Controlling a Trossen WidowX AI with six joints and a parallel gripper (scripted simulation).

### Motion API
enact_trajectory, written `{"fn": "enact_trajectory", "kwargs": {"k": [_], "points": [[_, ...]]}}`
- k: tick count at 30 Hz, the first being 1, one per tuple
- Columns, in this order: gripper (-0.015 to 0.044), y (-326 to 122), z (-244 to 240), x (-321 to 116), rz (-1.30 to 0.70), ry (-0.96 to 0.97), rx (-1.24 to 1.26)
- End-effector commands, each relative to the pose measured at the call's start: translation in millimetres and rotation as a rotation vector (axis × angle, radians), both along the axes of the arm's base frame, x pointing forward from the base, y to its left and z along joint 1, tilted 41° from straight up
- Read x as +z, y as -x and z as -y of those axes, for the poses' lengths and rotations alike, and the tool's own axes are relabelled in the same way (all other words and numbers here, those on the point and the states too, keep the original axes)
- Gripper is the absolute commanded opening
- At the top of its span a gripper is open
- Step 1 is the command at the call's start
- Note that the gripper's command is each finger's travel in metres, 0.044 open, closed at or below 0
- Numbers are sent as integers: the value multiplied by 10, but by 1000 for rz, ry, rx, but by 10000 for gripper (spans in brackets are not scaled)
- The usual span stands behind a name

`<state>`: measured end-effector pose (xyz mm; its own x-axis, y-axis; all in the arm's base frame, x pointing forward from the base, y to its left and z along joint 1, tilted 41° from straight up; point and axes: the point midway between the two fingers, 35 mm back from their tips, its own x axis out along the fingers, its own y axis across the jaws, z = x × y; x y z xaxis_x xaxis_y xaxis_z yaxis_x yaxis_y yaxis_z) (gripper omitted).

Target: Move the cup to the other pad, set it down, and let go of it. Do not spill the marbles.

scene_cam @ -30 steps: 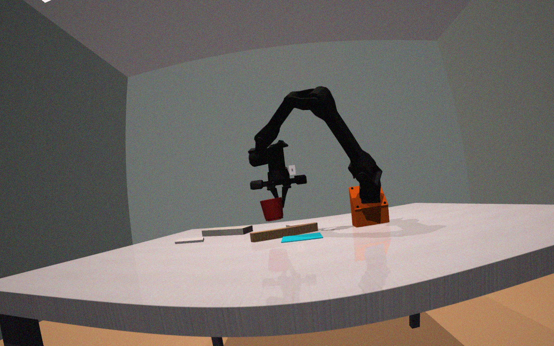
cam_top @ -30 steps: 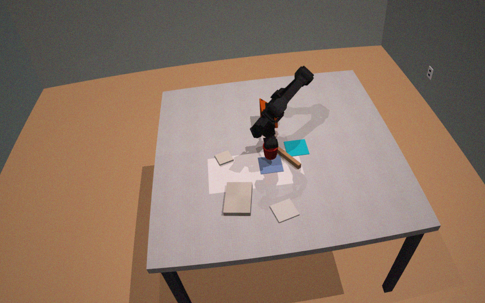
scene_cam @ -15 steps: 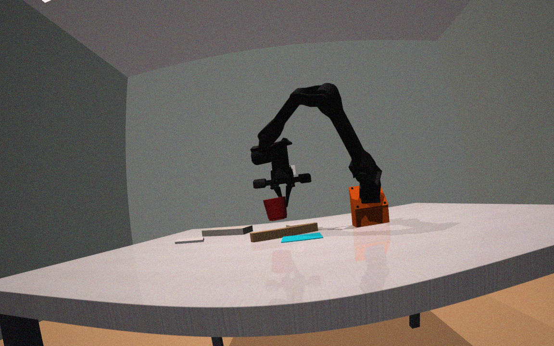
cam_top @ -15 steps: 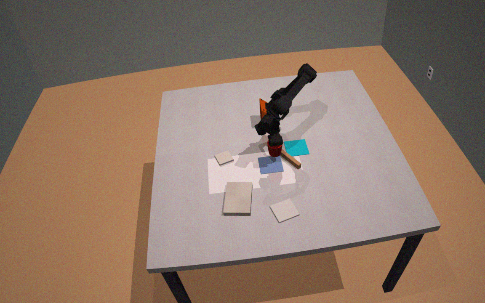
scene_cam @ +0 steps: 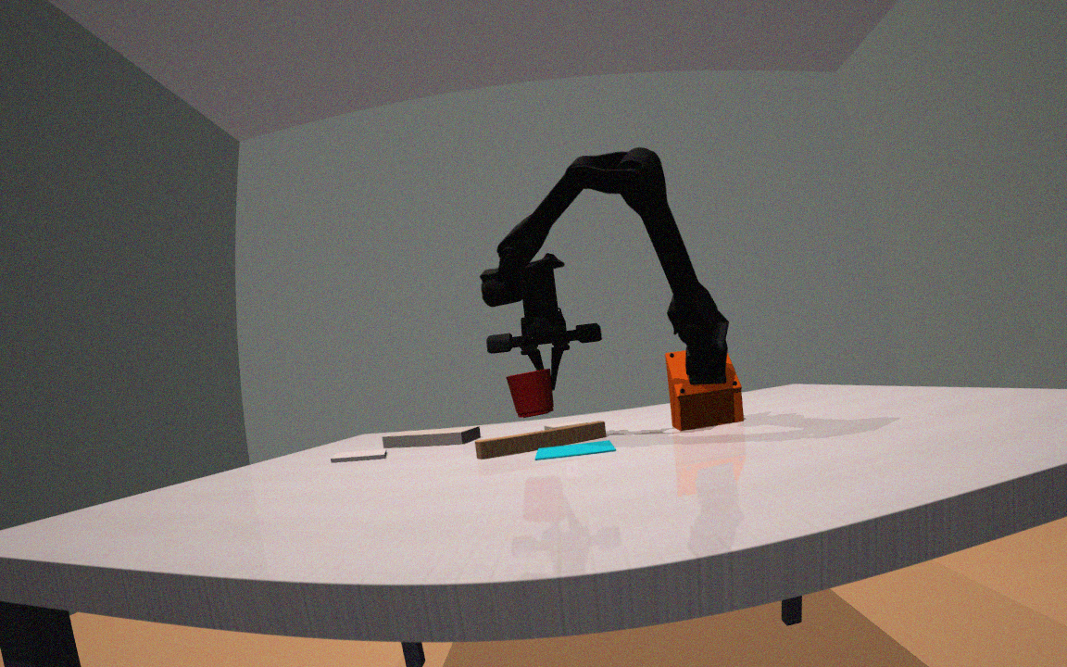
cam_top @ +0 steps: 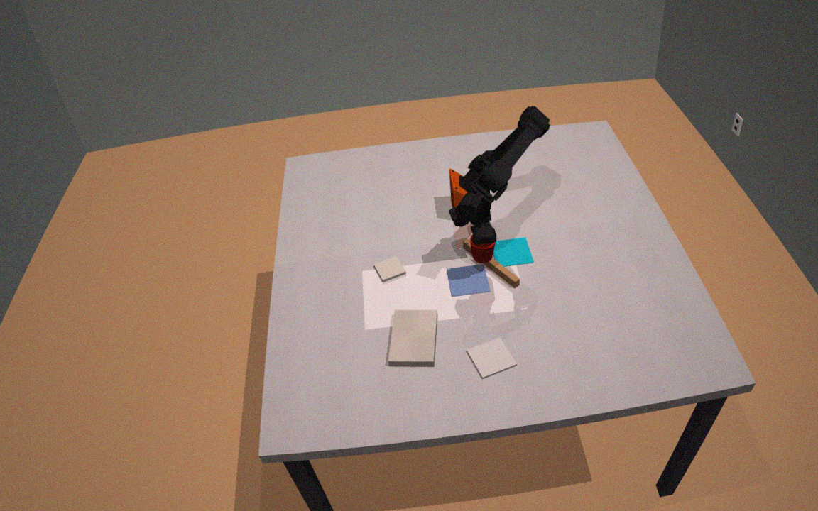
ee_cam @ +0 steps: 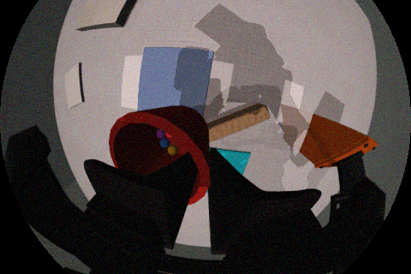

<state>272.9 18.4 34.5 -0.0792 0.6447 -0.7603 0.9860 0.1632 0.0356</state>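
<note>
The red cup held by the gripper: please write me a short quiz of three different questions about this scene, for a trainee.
1. True or false: the red cup rests on the grey table.
2. Over what does the cup hang in the top view? A) brown wooden bar B) large beige slab C) orange arm base
3. Fill in: the black gripper pinches the cup by its ____.

Key:
1. False; it hangs in the air.
2. A, between the blue pad and the cyan pad.
3. Rim; the small coloured marbles lie inside.
</note>
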Motion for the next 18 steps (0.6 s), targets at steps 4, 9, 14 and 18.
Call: {"fn": "enact_trajectory", "kwargs": {"k": [4, 9, 14, 18], "points": [[0, 103, -89, 95, -1, -3, -2], [0, 158, -139, 148, -1, -4, -2], [0, 213, -188, 200, -2, -4, -2], [0, 258, -228, 242, -2, -4, -2]]}}
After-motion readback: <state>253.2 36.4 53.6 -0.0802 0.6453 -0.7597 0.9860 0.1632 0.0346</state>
